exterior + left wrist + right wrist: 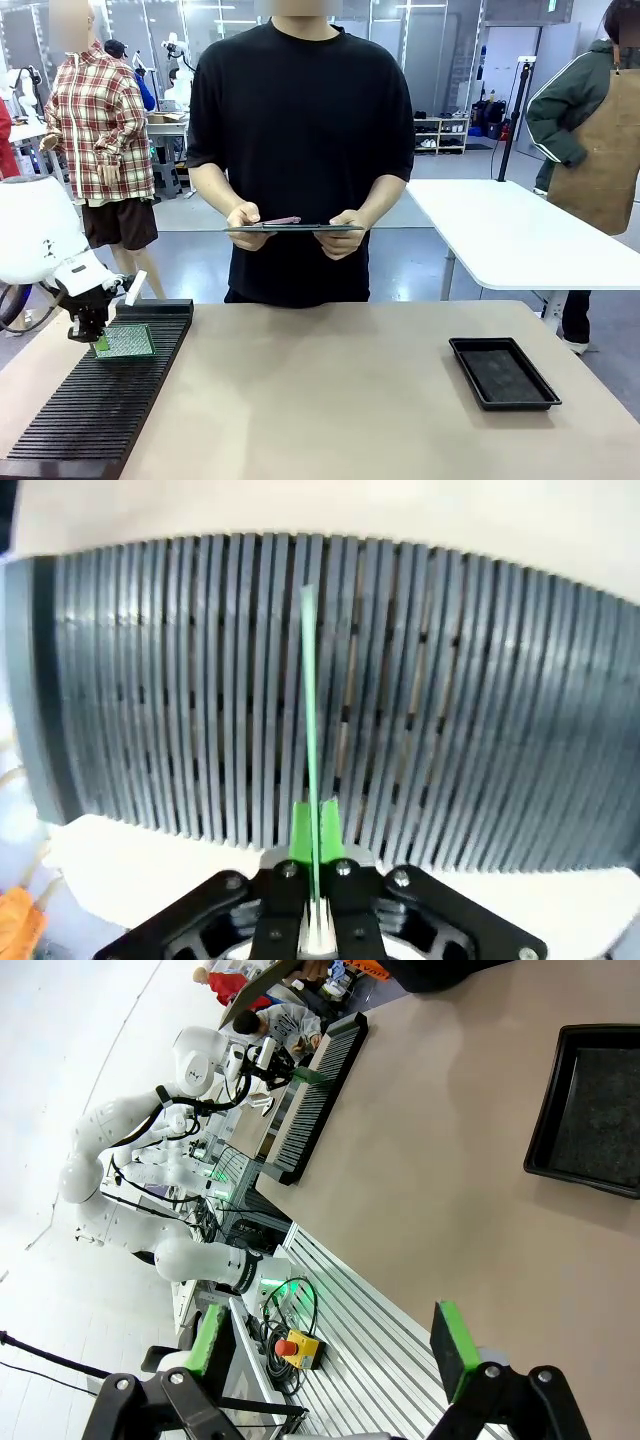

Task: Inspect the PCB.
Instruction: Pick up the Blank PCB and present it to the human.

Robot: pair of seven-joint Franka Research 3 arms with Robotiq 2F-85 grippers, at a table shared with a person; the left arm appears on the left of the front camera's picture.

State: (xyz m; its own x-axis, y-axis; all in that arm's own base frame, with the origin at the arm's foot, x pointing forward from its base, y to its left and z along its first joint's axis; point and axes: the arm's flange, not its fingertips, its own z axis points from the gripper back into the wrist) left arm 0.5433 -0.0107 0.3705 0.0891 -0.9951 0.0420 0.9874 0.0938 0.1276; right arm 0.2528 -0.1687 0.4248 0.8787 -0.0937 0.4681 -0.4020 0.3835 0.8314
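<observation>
pcb (308,700) edge-on, one face visible in front view, black tray (545,1100) cut by picture edge

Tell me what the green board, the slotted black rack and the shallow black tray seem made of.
The PCB looks like rigid green laminate, very thin edge-on. The slotted rack seems dark moulded plastic, dull sheen. The tray looks matte black plastic; uncertain.

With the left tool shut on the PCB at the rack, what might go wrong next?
The left tool pinches only the PCB's thin near edge, so the board may pivot or slip when lifted. It sits between the slotted rack's close slats; a skewed pull might jam or scrape it.
</observation>
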